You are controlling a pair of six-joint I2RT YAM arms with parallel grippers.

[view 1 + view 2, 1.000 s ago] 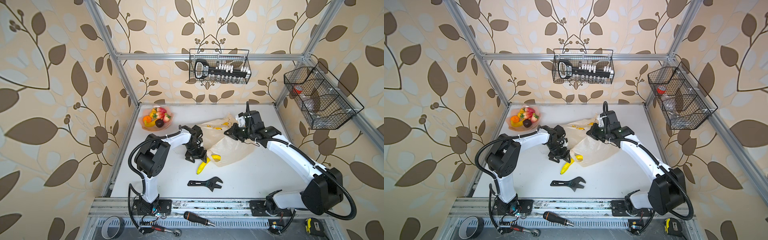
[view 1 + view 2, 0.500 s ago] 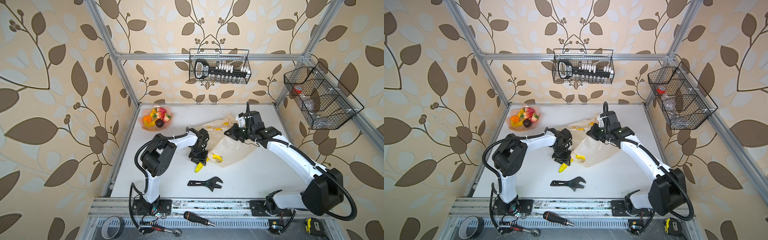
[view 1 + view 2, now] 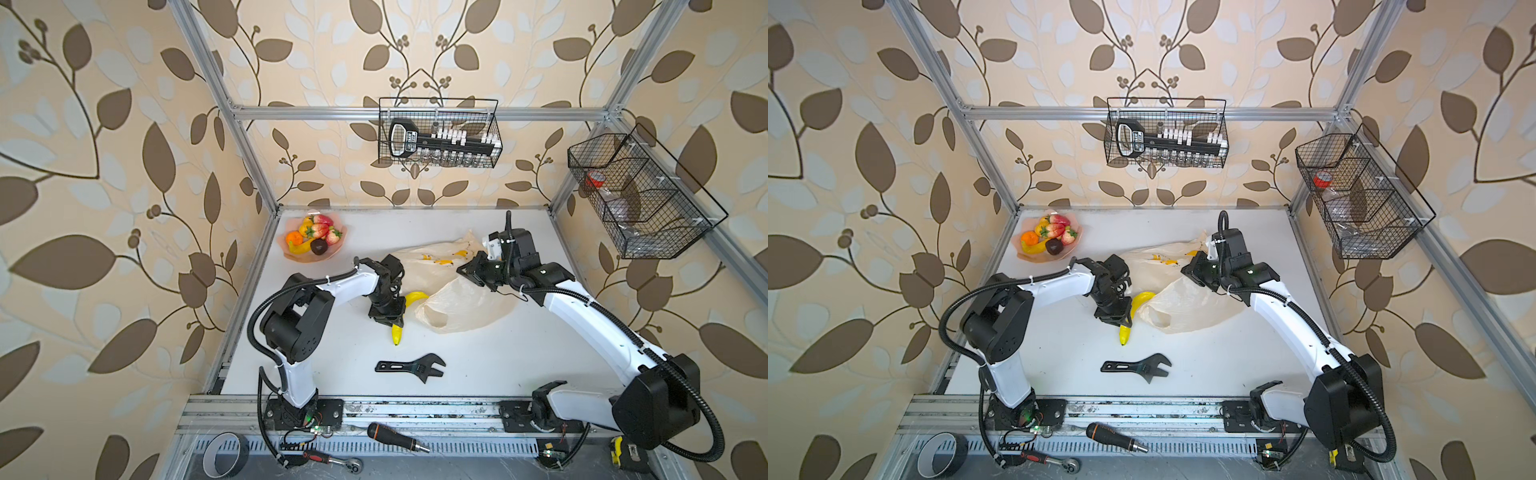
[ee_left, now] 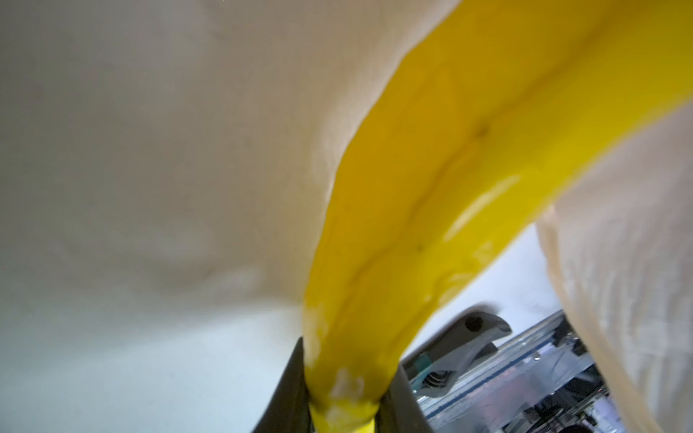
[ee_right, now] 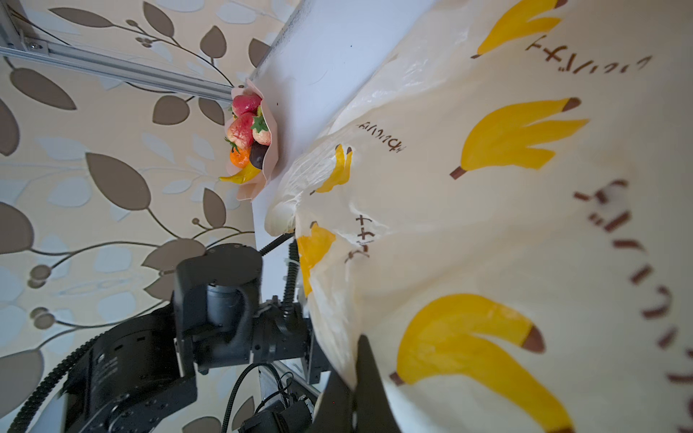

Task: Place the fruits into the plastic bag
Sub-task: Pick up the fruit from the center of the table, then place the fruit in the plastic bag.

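Both top views are bright and evenly lit by soft, diffuse light. The white tabletop [image 3: 478, 365] reads almost flat, with only short, faint shadows close under the arms and the wrench [image 3: 415, 366]. The centre of the frame is sharp, the straight frame bars stay straight toward the corners and the wallpaper at the edges looks clear. In the left wrist view the banana [image 4: 431, 187] sits too close to the lens: it is soft and out of focus, with a pale glare streak on its skin, and the plastic bag [image 4: 150, 131] behind it is a dim blur. In the right wrist view the bag's nearest print blurs, while the distant fruits [image 5: 243, 131] stay crisp.
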